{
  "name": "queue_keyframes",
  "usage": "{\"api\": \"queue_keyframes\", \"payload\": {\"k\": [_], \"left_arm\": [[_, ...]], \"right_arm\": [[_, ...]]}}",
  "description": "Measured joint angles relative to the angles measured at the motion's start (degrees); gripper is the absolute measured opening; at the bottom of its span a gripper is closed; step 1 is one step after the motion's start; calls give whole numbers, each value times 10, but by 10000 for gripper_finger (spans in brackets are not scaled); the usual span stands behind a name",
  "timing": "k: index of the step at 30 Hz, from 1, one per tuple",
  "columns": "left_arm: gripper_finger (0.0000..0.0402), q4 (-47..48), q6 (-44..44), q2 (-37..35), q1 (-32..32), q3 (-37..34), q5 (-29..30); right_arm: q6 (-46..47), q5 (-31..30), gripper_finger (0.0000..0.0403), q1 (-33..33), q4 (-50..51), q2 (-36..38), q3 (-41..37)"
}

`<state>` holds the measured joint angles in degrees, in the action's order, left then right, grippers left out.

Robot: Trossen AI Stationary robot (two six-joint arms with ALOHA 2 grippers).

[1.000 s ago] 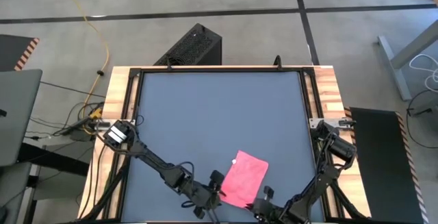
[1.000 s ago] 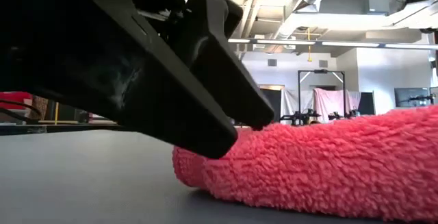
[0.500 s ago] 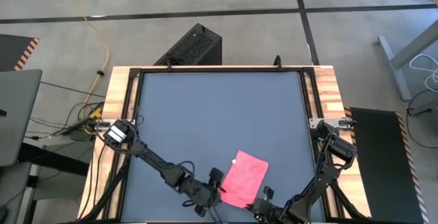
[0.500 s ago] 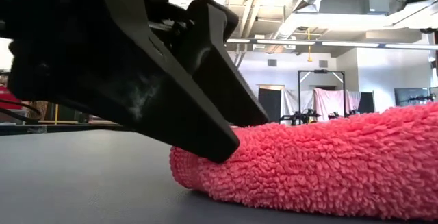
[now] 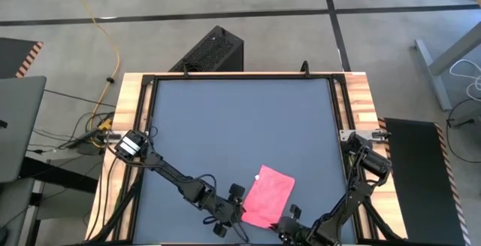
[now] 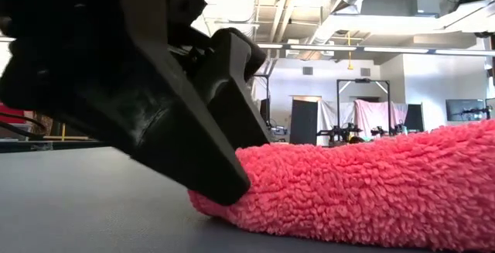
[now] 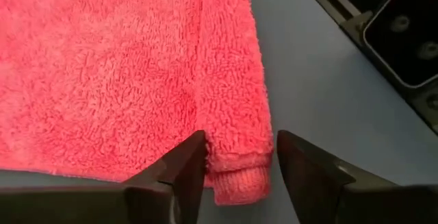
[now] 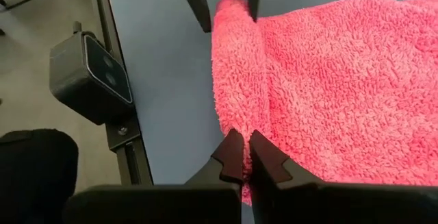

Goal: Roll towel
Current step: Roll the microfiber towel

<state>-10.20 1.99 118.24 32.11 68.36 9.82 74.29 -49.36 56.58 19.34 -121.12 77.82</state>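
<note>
- The towel (image 5: 267,195) lies on the table (image 5: 240,118) near its front edge, between the two arms and a little right of centre; it is spread mostly flat, with only a narrow fold or hem along the front edge, seen in the left wrist view (image 7: 233,101)
- The left gripper (image 7: 236,162) sits at the front left corner of the towel; its fingers (image 7: 179,172) are parted and straddle the folded corner, and they have not closed on it
- In the low view the left gripper (image 6: 224,168) is low at the table surface, one finger pressed against the towel (image 6: 356,183) at its end
- The right gripper (image 8: 241,157) is at the front right corner of the towel (image 8: 321,87); its fingers are drawn together on the cloth edge, so it appears to pinch it
- Judged progress: early stage; one corner appears held, the other is about to be taken, and no roll has formed
- Remaining: close on the left corner, then turn the front edge over and roll the cloth toward the far side
</note>
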Motion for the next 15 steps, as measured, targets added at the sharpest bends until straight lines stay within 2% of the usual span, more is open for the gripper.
{"api": "queue_keyframes", "payload": {"k": [3, 7, 13, 15], "left_arm": [[117, -1, 13, 0, -5, 0, -21], [22, -13, 22, 0, -15, 0, -59], [3, 0, 126, 0, -65, 0, -186], [3, 15, 161, -1, -83, 0, -211]], "right_arm": [[13, 0, 24, 0, 0, 0, 0], [52, 0, 24, 0, 4, 0, 0], [156, 0, 24, 3, 21, 0, 0], [182, -1, 24, 8, 29, 0, 0]]}}
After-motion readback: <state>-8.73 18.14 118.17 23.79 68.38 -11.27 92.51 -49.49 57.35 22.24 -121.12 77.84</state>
